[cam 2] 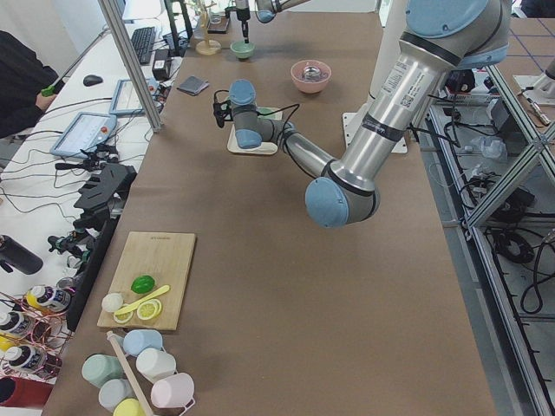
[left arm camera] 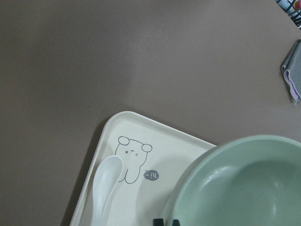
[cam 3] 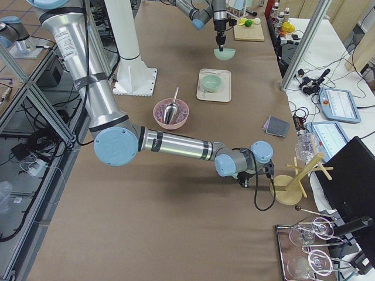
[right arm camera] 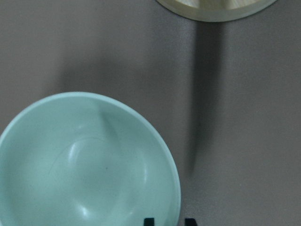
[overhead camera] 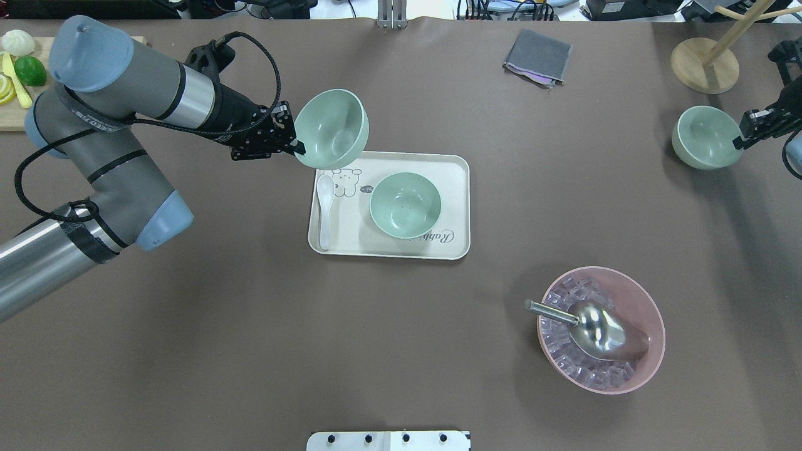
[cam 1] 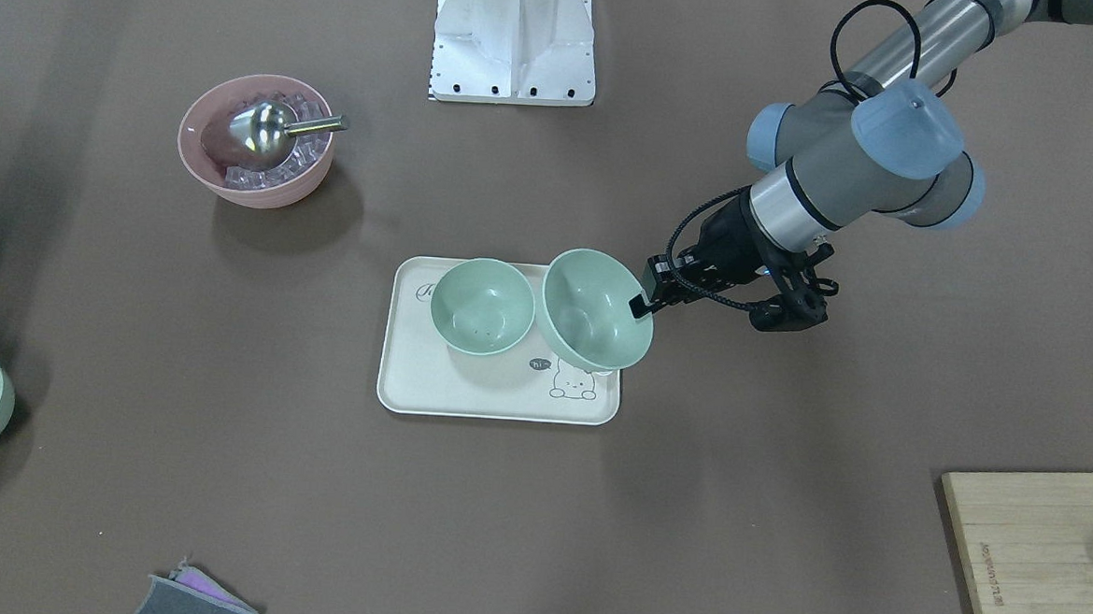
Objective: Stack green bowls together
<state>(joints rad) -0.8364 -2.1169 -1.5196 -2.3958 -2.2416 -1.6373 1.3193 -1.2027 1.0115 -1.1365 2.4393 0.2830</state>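
Note:
My left gripper (overhead camera: 294, 145) is shut on the rim of a pale green bowl (overhead camera: 332, 128) and holds it tilted in the air over the far-left corner of the cream tray (overhead camera: 460, 164). In the left wrist view the bowl (left arm camera: 244, 183) fills the lower right and my left gripper (left arm camera: 166, 221) pinches its rim. A second green bowl (overhead camera: 405, 205) stands upright on the tray. A third green bowl (overhead camera: 706, 145) sits on the table at the far right. My right gripper (overhead camera: 745, 139) is open, its fingertips (right arm camera: 149, 221) either side of that bowl's rim (right arm camera: 174, 188).
A white spoon (overhead camera: 324, 210) lies on the tray's left side. A pink bowl (overhead camera: 601, 338) with ice cubes and a metal scoop stands front right. A grey cloth (overhead camera: 537, 57), a wooden stand (overhead camera: 705, 64) and a cutting board with fruit (overhead camera: 19, 69) line the far edge.

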